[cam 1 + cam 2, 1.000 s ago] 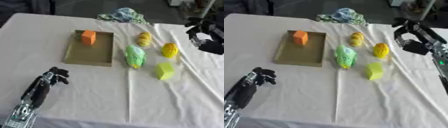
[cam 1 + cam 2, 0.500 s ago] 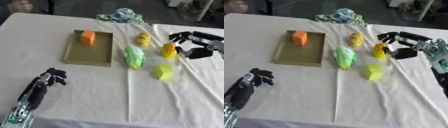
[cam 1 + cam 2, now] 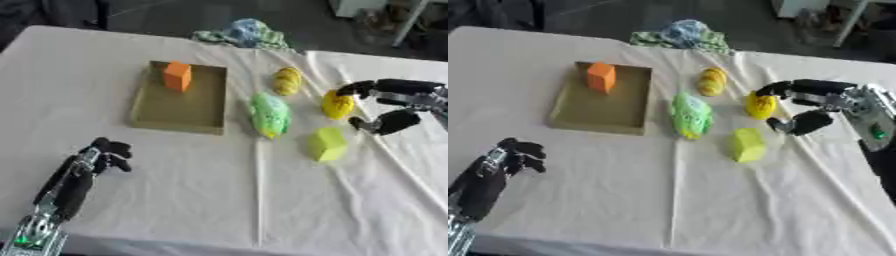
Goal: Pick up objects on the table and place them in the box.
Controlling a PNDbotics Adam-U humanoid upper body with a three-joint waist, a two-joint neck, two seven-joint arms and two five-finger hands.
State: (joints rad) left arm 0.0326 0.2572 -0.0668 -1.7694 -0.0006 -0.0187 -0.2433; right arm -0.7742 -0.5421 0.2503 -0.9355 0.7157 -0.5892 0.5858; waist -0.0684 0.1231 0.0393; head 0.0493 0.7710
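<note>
Right robot hand (image 3: pixel 808 106) hovers open at the blurred yellow object (image 3: pixel 759 104).

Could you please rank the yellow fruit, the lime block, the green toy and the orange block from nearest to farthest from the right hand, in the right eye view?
Measured from the right hand:
1. Yellow fruit, beside its fingertips.
2. Lime block, below-left.
3. Green toy, mid-table.
4. Orange block, in the box, far left.

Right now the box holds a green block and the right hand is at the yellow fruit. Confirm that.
Not quite: the block in the box is orange, as the left eye view shows. The right hand is indeed at the yellow fruit.
</note>
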